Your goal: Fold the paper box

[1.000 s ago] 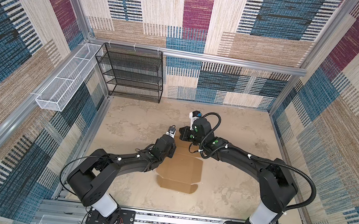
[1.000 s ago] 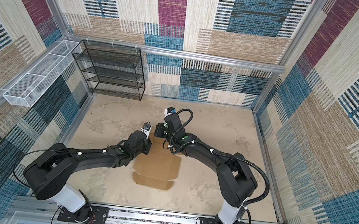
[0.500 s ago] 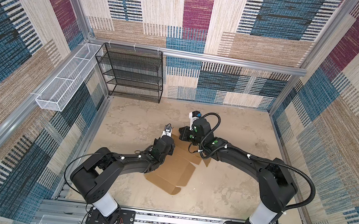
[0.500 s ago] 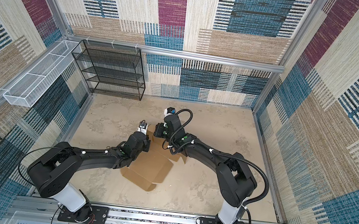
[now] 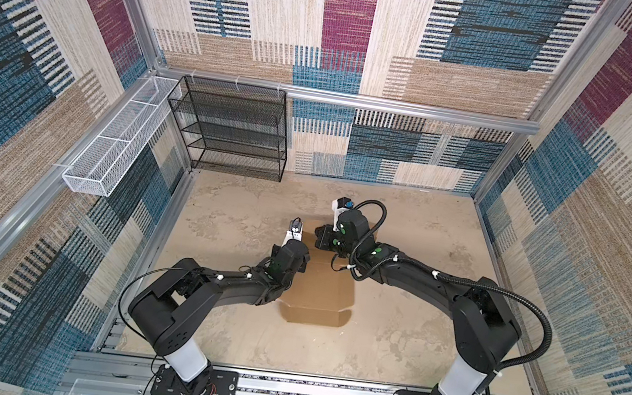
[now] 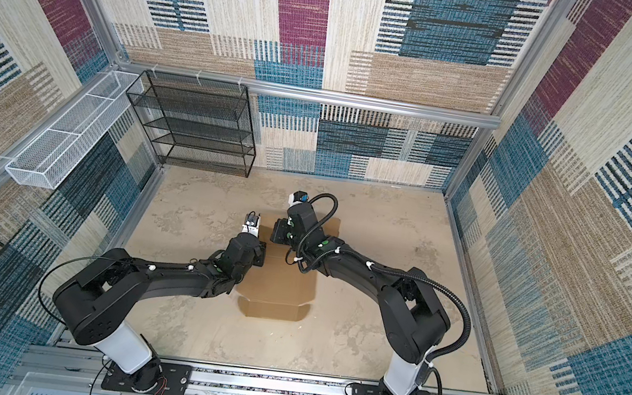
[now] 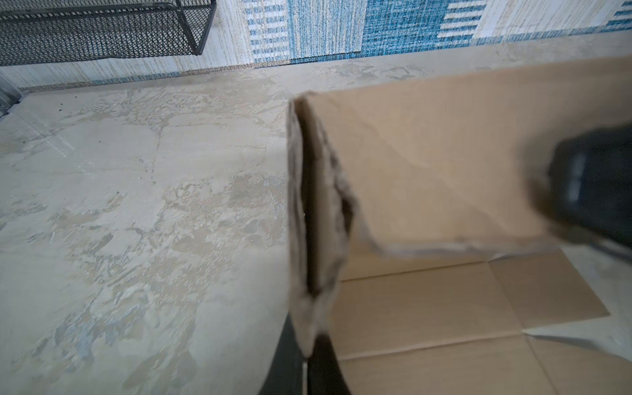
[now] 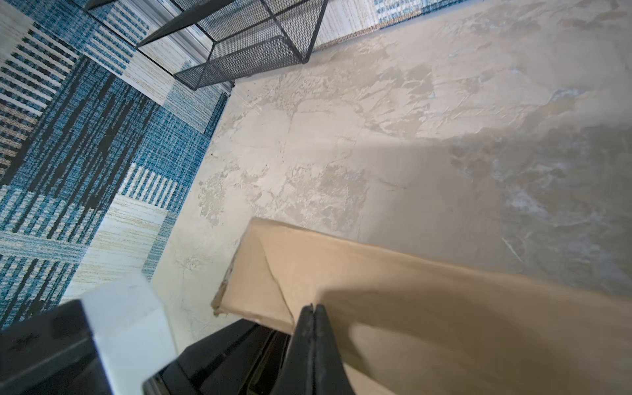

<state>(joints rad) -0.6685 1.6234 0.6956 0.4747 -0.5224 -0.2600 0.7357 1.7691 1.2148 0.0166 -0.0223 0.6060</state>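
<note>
The paper box [image 5: 320,291] [image 6: 277,283] is a brown cardboard sheet lying mid-table in both top views, its near flap [image 5: 314,316] lying flat. My left gripper [image 5: 299,261] [image 6: 257,252] is at the box's left side. In the left wrist view it [image 7: 305,355] is shut on the lower end of a raised side flap [image 7: 301,205] seen edge-on. My right gripper [image 5: 320,242] [image 6: 278,236] is at the far left corner. In the right wrist view its jaws [image 8: 313,309] are pressed together with nothing between them, tips against a standing cardboard wall [image 8: 444,325].
A black mesh shelf rack [image 5: 231,128] [image 6: 194,122] stands at the back left against the wall. A white wire basket [image 5: 112,144] [image 6: 62,137] hangs on the left rail. Patterned walls enclose the beige table [image 5: 427,231] on three sides.
The box had swung with its near end to the left half a second ago; it now lies square again. The left gripper has closed on the side flap. The right arm has barely moved.
</note>
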